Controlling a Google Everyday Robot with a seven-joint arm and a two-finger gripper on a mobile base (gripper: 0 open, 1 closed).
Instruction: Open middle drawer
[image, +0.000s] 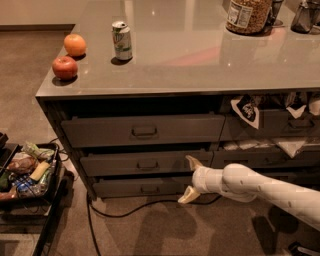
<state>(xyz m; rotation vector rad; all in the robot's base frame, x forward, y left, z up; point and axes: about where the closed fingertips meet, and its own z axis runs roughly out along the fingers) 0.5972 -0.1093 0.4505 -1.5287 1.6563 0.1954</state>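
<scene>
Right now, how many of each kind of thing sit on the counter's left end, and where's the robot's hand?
Apple: 1
Orange: 1
Can: 1
Total: 3
Gripper: jaws open, in front of the middle drawer, at its right end.

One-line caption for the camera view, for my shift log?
Gripper, jaws open, in front of the middle drawer, short of its handle; drawer not yet pulled out.
</scene>
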